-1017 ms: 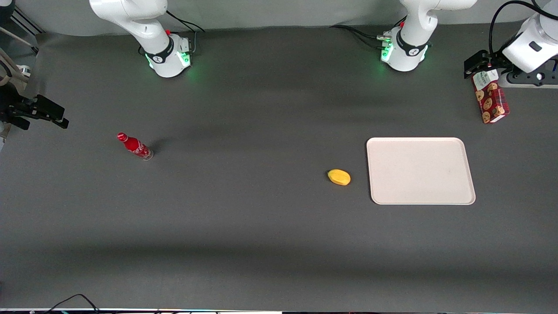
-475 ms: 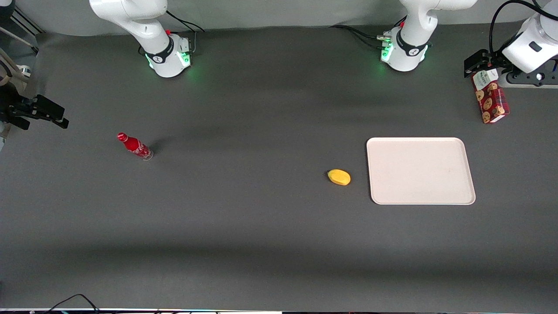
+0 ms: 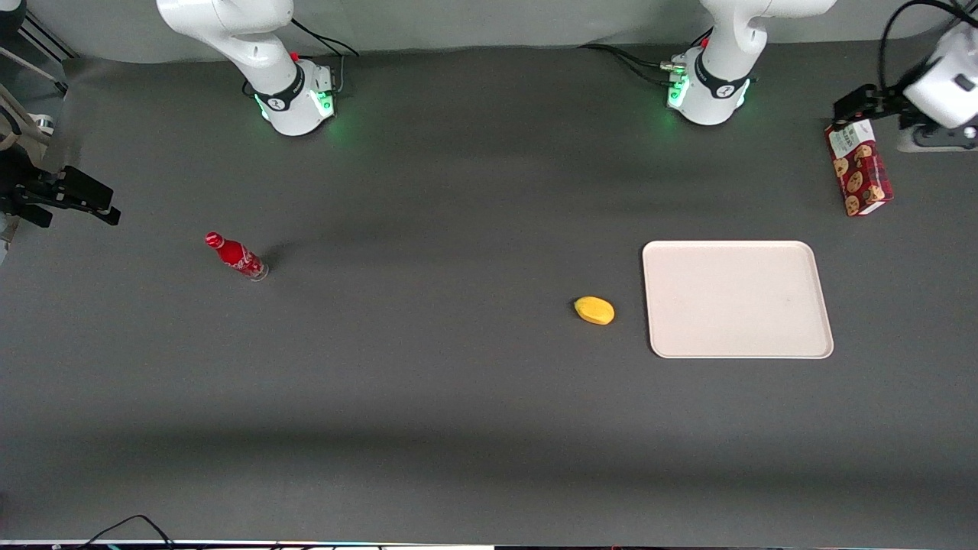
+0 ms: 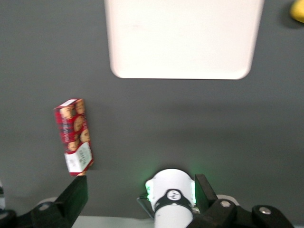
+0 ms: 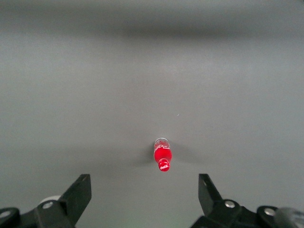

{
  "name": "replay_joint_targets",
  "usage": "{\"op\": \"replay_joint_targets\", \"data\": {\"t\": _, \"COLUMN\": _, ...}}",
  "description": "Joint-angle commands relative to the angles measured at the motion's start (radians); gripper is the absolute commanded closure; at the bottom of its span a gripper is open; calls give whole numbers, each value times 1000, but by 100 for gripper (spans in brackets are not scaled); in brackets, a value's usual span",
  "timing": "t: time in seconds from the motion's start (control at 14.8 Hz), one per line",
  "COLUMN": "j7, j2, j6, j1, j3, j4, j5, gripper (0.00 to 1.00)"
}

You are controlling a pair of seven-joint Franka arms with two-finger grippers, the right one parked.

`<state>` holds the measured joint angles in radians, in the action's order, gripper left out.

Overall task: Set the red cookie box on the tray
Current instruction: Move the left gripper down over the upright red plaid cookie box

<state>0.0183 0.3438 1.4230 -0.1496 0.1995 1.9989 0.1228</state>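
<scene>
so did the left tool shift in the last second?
Yes. In the front view the tool slid toward the working arm's end of the table, judged against the red cookie box, which stayed put. Its fingers are open.

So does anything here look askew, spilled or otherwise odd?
Nothing is spilled or damaged. The red cookie box stands on the table, off the tray, farther from the front camera. The gripper is open, above the box's label end.

The hand [image 3: 867, 107] has drawn back off the red cookie box [image 3: 859, 168] toward the working arm's end of the counter, fingers spread, the fingertips well above the box.
</scene>
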Motion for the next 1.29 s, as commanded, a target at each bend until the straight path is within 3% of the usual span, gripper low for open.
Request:
{"op": "replay_joint_targets", "data": {"t": 0.0, "j7": 124, "j2": -45, "j6": -18, "j1": 1, "j3": 133, "j4": -45, "j5": 142, "gripper": 0}}
{"op": "replay_joint_targets", "data": {"t": 0.2, "j7": 305, "j2": -83, "j6": 48, "j1": -1, "j3": 308, "j4": -22, "j5": 172, "gripper": 0}}
{"op": "replay_joint_targets", "data": {"t": 0.34, "j7": 377, "j2": -86, "j6": 133, "j1": -2, "j3": 391, "j4": 67, "j5": 234, "gripper": 0}}
{"op": "replay_joint_targets", "data": {"t": 0.54, "j7": 471, "j2": -85, "j6": 267, "j1": -1, "j3": 510, "j4": 202, "j5": 254, "gripper": 0}}
{"op": "replay_joint_targets", "data": {"t": 0.95, "j7": 551, "j2": -68, "j6": 676, "j1": 4, "j3": 785, "j4": 509, "j5": 365, "gripper": 0}}
{"op": "replay_joint_targets", "data": {"t": 1.22, "j7": 554, "j2": -81, "j6": 868, "j1": 5, "j3": 874, "j4": 633, "j5": 406, "gripper": 0}}
